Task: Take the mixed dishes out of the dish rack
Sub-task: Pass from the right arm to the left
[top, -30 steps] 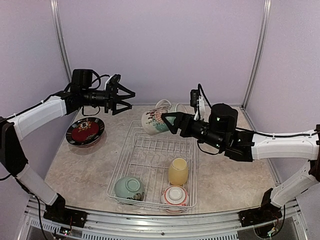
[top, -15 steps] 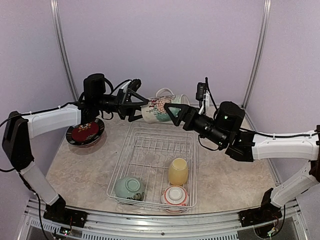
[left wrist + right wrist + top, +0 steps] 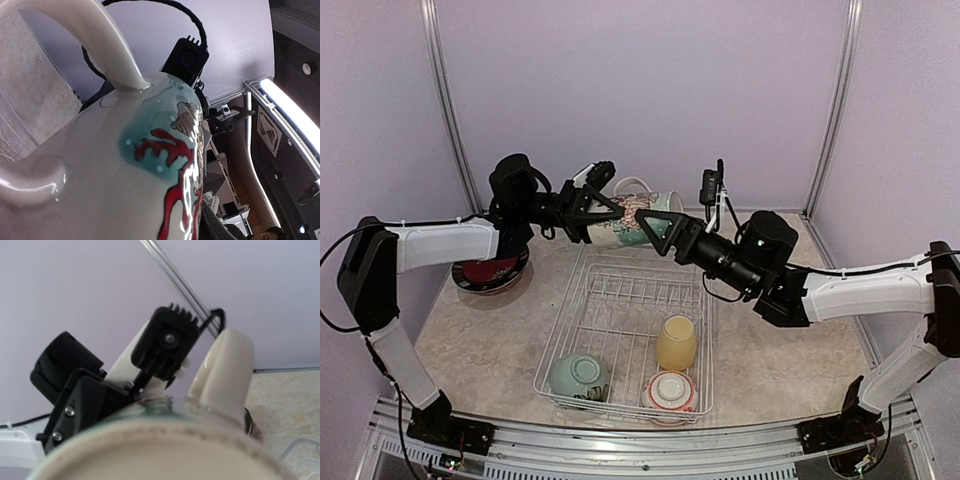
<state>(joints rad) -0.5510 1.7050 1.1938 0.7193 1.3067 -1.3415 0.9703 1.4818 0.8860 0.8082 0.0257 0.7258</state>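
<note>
The tall white patterned mug (image 3: 632,218) hangs on its side in the air above the back of the dish rack (image 3: 582,300). My right gripper (image 3: 658,228) is shut on its right end. My left gripper (image 3: 598,203) has its fingers at the mug's left end, and they are closing, now less than half open. The mug (image 3: 100,175) fills the left wrist view, and its pale rim (image 3: 150,450) fills the bottom of the right wrist view. In the rack stand a yellow cup (image 3: 676,342), a pale-green bowl (image 3: 578,375) and a red-and-white bowl (image 3: 671,391).
A red floral plate (image 3: 490,263) with a dark rim lies on the table left of the rack, under my left arm. Both arms reach across the back of the table, near the purple rear wall. The rack's back half holds only bare wire slots.
My left gripper swung right from above the plate to the mug's left end, and its fingers narrowed. My right gripper lifted the mug slightly and turned it level.
</note>
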